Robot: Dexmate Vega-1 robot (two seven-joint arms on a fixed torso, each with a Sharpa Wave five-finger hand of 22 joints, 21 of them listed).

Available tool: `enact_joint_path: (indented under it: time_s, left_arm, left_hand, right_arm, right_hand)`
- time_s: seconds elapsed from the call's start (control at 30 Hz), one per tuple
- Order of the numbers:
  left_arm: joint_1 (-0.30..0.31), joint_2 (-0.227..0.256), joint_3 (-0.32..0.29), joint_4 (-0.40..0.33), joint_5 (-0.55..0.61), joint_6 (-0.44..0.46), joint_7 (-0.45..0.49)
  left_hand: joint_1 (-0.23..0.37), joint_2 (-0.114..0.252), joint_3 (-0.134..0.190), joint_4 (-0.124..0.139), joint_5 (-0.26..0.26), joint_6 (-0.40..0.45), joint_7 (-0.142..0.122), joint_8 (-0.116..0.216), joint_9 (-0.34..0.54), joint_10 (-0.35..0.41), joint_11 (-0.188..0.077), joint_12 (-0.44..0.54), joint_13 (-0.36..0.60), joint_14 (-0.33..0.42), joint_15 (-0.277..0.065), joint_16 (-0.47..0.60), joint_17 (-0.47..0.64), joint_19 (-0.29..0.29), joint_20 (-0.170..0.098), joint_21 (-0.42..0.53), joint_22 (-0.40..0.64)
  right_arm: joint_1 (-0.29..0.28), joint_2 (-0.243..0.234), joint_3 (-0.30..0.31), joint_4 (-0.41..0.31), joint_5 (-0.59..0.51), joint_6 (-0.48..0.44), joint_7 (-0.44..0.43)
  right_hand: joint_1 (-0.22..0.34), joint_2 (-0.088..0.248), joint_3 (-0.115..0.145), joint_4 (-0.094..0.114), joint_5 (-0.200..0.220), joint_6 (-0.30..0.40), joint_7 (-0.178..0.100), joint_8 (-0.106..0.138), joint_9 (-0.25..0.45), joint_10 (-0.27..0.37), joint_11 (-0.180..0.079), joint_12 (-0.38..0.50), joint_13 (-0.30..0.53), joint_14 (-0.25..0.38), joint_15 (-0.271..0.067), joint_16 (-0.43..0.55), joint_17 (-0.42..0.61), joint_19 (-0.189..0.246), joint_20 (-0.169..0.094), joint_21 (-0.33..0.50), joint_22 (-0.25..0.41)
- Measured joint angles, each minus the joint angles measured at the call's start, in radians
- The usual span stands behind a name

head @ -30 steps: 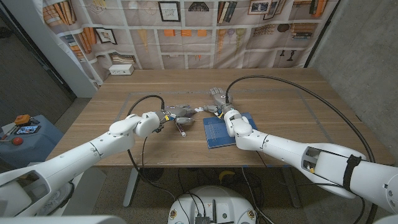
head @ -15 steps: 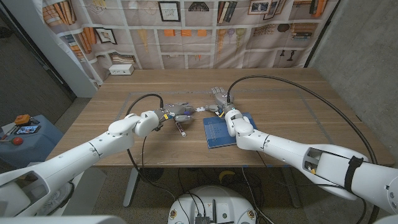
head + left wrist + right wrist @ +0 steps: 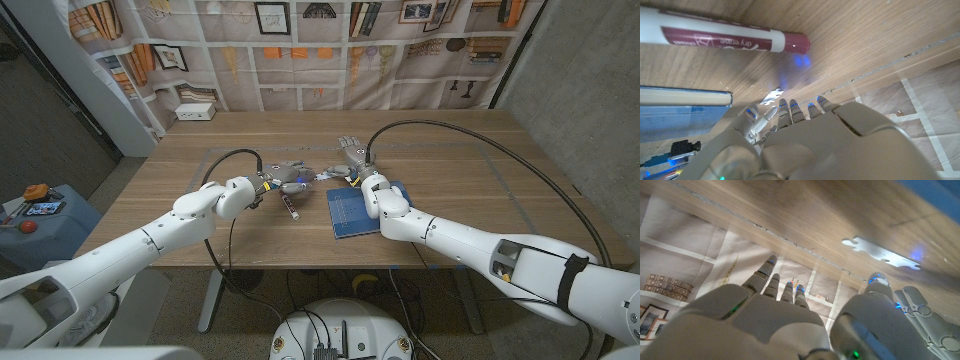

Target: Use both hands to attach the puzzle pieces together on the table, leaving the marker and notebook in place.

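Observation:
The white puzzle pieces (image 3: 322,177) lie on the wood between my two hands, seen as one small white patch; whether they are joined I cannot tell. The pieces (image 3: 881,253) lie flat and bare on the table, and a bit of them (image 3: 772,96) shows just past my left fingertips. My left hand (image 3: 285,176) reaches toward them with fingers stretched out, holding nothing. My right hand (image 3: 349,160) stands just right of them, fingers apart and empty. The red-capped marker (image 3: 291,207) (image 3: 720,37) lies near my left hand. The blue notebook (image 3: 352,209) (image 3: 680,112) lies under my right wrist.
A white box (image 3: 195,113) sits at the table's far left corner. Black cables (image 3: 440,135) arc over the table's right half and loop by my left forearm. Bare wood (image 3: 450,190) stretches to the right of the notebook.
My right hand has risen slightly. My left hand has hardly moved.

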Motion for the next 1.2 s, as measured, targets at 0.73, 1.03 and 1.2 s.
enact_joint_path:
  time_s: [0.73, 1.03, 1.2]
  left_arm:
    - [0.062, 0.018, -0.067, -0.042, -0.059, 0.049, 0.085]
    - [0.083, 0.021, -0.098, -0.035, -0.112, 0.044, 0.137]
    - [0.092, 0.017, -0.111, -0.022, -0.150, 0.030, 0.170]
  left_hand:
    - [0.000, 0.000, 0.000, 0.000, 0.000, -0.004, -0.004, 0.000, 0.000, 0.000, 0.000, 0.000, 0.000, 0.000, 0.000, 0.000, -0.003, 0.000, 0.000, 0.000, 0.000]
    - [0.001, -0.001, 0.000, 0.000, 0.000, -0.004, -0.004, 0.000, 0.000, -0.003, -0.004, 0.000, 0.000, 0.006, -0.005, 0.000, -0.003, 0.000, 0.000, 0.006, 0.000]
    - [0.001, -0.001, 0.000, 0.000, 0.000, -0.004, -0.004, 0.000, 0.000, -0.007, 0.000, 0.000, 0.000, 0.011, 0.000, 0.000, -0.002, 0.000, 0.000, 0.006, 0.000]
  right_arm:
    - [-0.052, -0.047, 0.091, -0.124, 0.062, 0.026, -0.011]
    - [-0.076, -0.062, 0.131, -0.172, 0.093, 0.025, -0.011]
    - [-0.087, -0.074, 0.153, -0.196, 0.109, 0.027, -0.011]
  right_hand:
    - [-0.030, 0.030, -0.011, 0.023, 0.000, 0.027, -0.009, 0.011, 0.000, 0.030, -0.005, 0.007, 0.000, 0.016, -0.009, 0.013, 0.009, 0.007, -0.007, 0.000, 0.000]
    - [-0.058, 0.037, -0.011, 0.031, 0.000, 0.041, -0.013, 0.011, 0.000, 0.043, -0.007, 0.011, 0.000, 0.022, -0.014, 0.014, 0.009, 0.007, -0.007, 0.000, 0.000]
    - [-0.058, 0.037, -0.015, 0.035, 0.000, 0.043, -0.014, 0.011, -0.002, 0.048, -0.012, 0.011, 0.000, 0.025, -0.018, 0.014, 0.009, 0.014, -0.014, 0.000, 0.000]
